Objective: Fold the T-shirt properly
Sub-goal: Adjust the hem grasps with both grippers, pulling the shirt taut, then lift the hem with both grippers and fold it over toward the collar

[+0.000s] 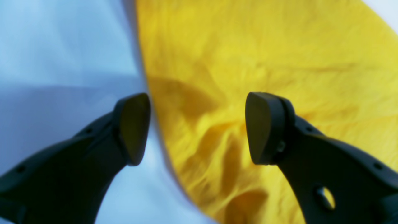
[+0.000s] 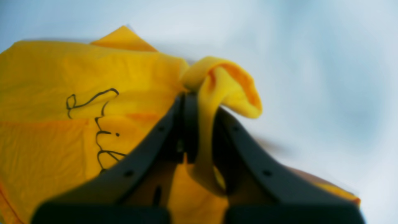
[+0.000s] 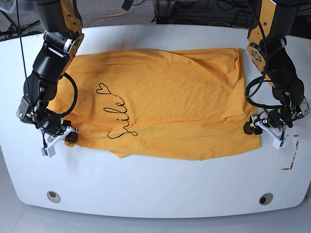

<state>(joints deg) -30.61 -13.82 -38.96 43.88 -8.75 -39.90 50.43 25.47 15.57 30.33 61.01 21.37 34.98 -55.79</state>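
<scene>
orange-yellow cloth, one t-shirt [image 3: 165, 102], lies wrinkled and partly folded across the white bench [image 3: 155, 184], black script near its neck. two arms: the right end effector [image 2: 199, 124] pinches a shirt edge, the left end effector [image 1: 197, 128] hangs spread over the hem.
</scene>
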